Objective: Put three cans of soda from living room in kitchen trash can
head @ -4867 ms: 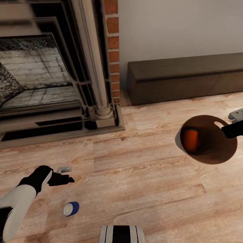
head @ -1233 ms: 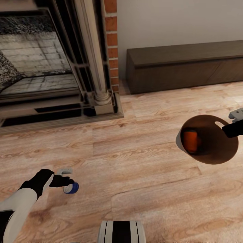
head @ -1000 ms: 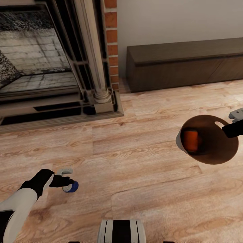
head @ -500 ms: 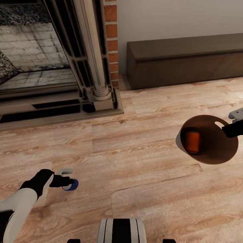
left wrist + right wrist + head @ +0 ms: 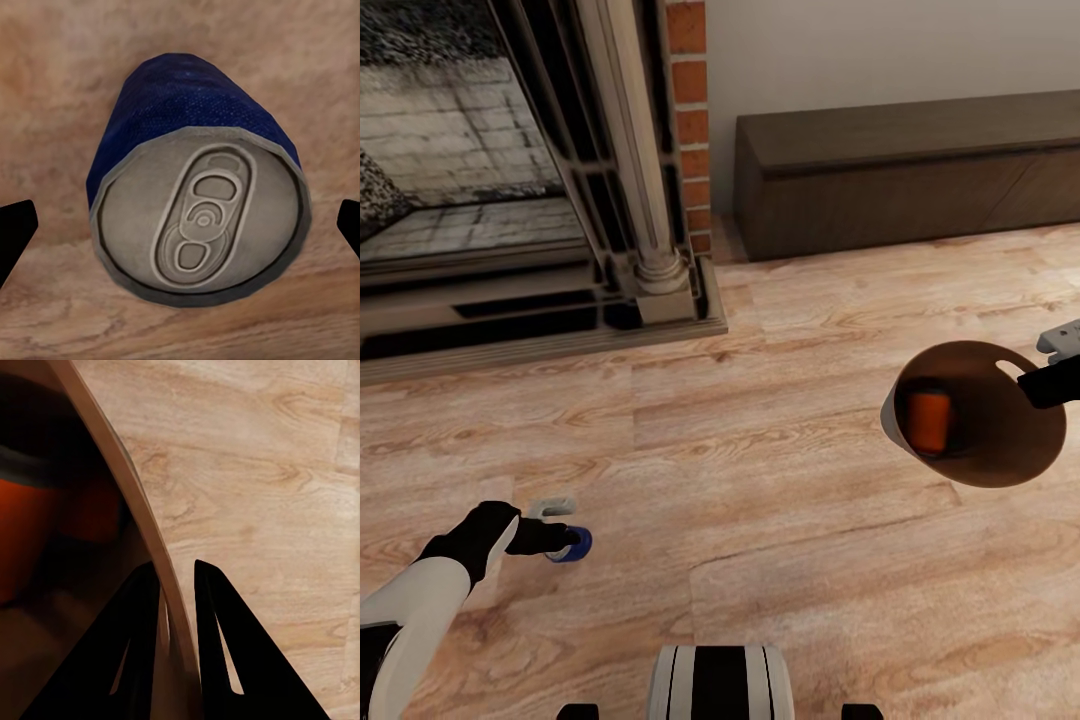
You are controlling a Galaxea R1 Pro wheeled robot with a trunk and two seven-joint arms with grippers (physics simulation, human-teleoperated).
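Blue soda can (image 5: 196,199) upright, light, thin-walled, tips easily; grab mid-body. Left gripper (image 5: 565,527) fingers spread, straddling it. Right gripper (image 5: 177,607) pinching trash can (image 5: 1000,470) rim.

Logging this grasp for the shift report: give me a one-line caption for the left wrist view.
Blue can standing upright on the wood floor, grey top toward the camera, between the open left gripper's fingertips.

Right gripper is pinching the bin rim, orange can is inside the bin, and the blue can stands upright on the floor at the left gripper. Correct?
Yes, correct. The blue can stands upright on the floor: the left wrist view looks down at its grey top. The rest holds: the right gripper pinches the bin rim, the orange can is inside, and the left gripper is at the blue can.
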